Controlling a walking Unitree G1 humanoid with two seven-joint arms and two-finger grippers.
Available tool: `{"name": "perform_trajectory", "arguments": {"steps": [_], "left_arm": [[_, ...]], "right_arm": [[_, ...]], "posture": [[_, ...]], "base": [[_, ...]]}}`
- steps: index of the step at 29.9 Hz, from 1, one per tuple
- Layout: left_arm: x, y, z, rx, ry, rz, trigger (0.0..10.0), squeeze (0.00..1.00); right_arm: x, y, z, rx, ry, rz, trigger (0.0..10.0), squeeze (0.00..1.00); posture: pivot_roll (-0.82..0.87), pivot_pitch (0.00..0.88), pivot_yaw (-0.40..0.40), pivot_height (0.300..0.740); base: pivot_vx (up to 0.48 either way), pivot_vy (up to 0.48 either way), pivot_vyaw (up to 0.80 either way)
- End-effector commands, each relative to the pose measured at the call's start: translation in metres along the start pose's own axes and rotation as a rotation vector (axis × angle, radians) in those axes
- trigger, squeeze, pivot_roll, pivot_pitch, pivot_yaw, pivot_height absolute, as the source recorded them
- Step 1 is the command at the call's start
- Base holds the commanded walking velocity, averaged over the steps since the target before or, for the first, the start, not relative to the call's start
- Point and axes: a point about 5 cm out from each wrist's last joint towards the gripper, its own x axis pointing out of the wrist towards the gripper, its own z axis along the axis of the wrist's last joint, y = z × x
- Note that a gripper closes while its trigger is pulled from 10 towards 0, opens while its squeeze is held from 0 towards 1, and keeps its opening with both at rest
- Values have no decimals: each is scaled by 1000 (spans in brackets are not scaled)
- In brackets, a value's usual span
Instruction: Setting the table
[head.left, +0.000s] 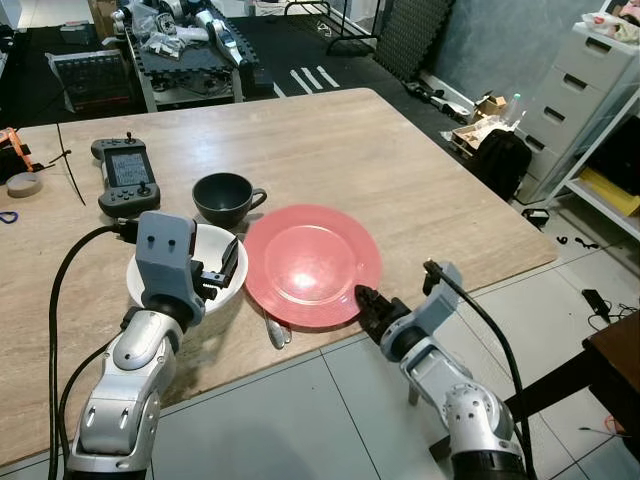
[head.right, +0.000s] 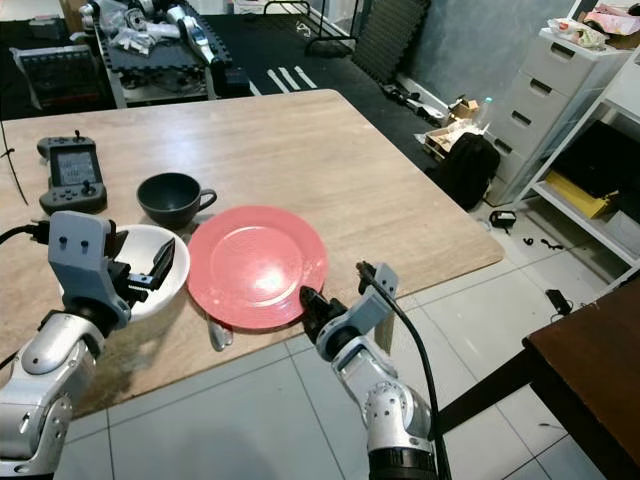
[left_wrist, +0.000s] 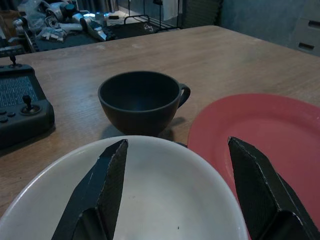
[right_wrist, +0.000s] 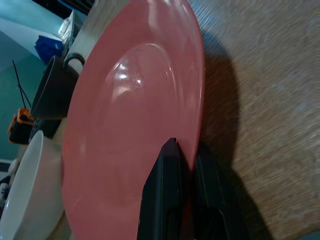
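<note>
right gripper (head.left: 362, 298) is clamped onto the near rim of the red plate (head.left: 312, 262), which sits at the table (head.left: 330, 150) edge. left gripper (head.left: 228, 270) hangs over the white bowl (head.left: 218, 244) with fingers spread, holding nothing. dark cup (head.left: 224, 198) just behind the bowl, spoon (head.left: 276, 330) poking out under the plate

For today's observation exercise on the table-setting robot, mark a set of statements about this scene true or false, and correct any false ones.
1. The right gripper pinches the red plate's rim. True.
2. The cup stands on the plate. False: it stands on the table, beside it.
3. The left gripper is open over the white bowl. True.
4. The controller lies in the bowl. False: it lies on the table, beyond the bowl.
</note>
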Motion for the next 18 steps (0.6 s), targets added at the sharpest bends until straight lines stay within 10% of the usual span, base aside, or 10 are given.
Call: {"name": "perform_trajectory", "arguments": {"steps": [1,13,14,15,18], "left_arm": [[-2,-1,-4,-7,16,-1,10000,0],[9,-8,5,-62,-6,-11,10000,0],[10,-8,7,-67,-12,-14,10000,0],[11,-8,9,-73,-21,-15,10000,0],[15,-6,20,-91,-49,-20,10000,0]], "right_arm": [[-6,-15,2,3,-8,-65,0,0],[-18,39,87,51,-357,155,941,0],[-18,41,88,46,-357,157,2588,0],[-19,42,89,44,-356,163,10000,0],[-18,43,86,27,-328,174,10000,0]], "posture": [[56,178,-2,740],[48,167,4,740],[48,166,4,740],[45,165,4,740],[45,165,4,740]], "base": [[0,0,0],[0,0,0],[0,0,0],[0,0,0],[0,0,0]]}}
